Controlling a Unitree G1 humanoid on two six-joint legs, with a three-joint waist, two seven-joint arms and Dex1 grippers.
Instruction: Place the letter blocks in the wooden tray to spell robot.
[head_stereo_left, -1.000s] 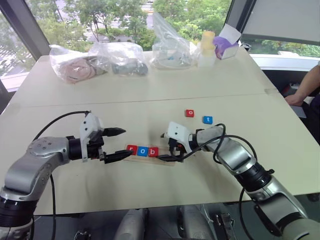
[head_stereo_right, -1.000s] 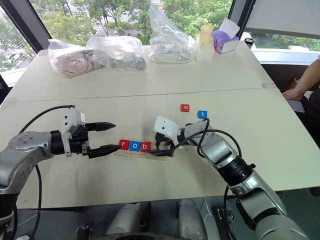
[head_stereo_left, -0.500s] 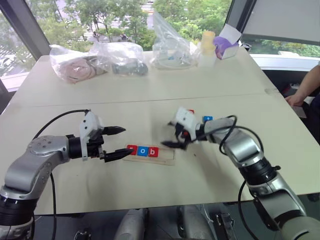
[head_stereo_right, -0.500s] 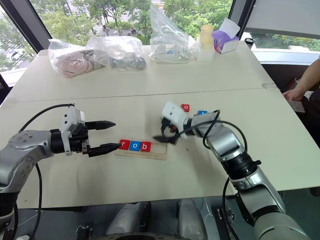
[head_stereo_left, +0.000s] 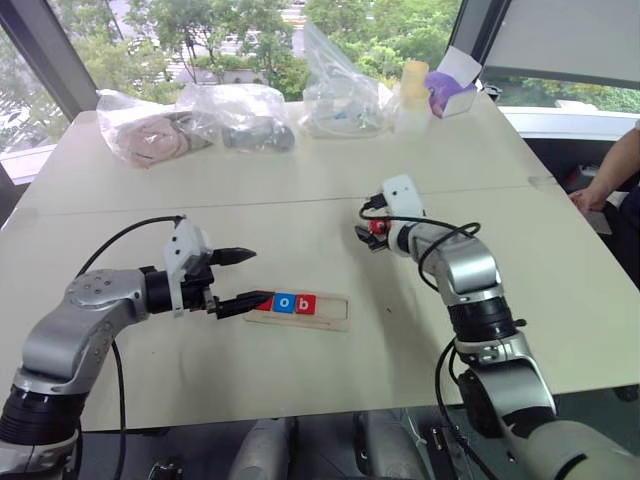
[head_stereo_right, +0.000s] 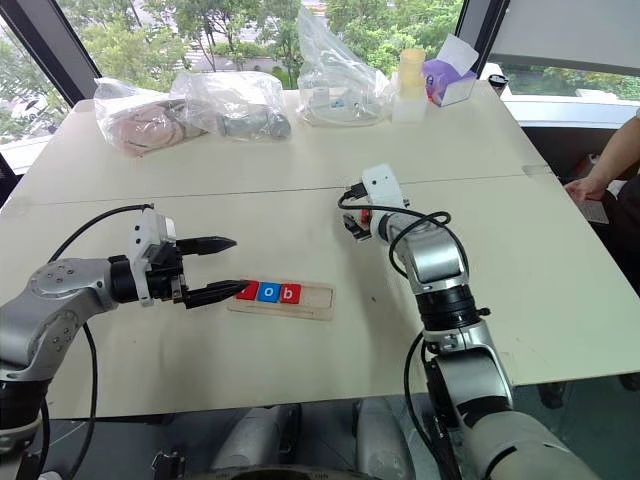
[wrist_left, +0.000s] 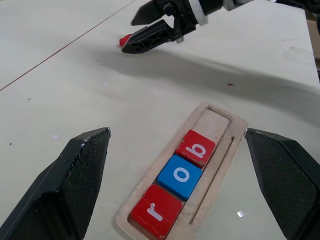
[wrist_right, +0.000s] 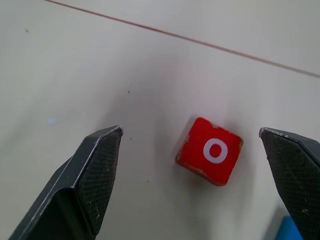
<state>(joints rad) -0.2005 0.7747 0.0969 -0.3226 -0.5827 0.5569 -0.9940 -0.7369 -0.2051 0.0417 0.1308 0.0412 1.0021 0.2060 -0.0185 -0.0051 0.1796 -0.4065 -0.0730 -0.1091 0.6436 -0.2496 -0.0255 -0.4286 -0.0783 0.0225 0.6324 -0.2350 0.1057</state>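
The pale table is carrying everything, and its far edge is lined with clear plastic bags whose contents are too crumpled to make out. At the table's right edge a person's arm is being cut off by the frame.

The wooden tray is lying toward the near edge, left of the middle, holding three letter blocks in a row: a red r, a blue o and a red b. In the head views the left gripper is covering most of the r. The remaining slot on the tray's right is standing bare.

Compared with a second ago, the right gripper is no longer at the tray's right end; it is now reaching out toward the table's middle seam. The left gripper is holding the same spot at the tray's left end.

Both grippers are standing wide apart and gripping nothing. The loose red o block is lying flat on the table between the right gripper's fingers, touching neither. A blue corner of another block is showing just beside the right finger, its letter hidden.
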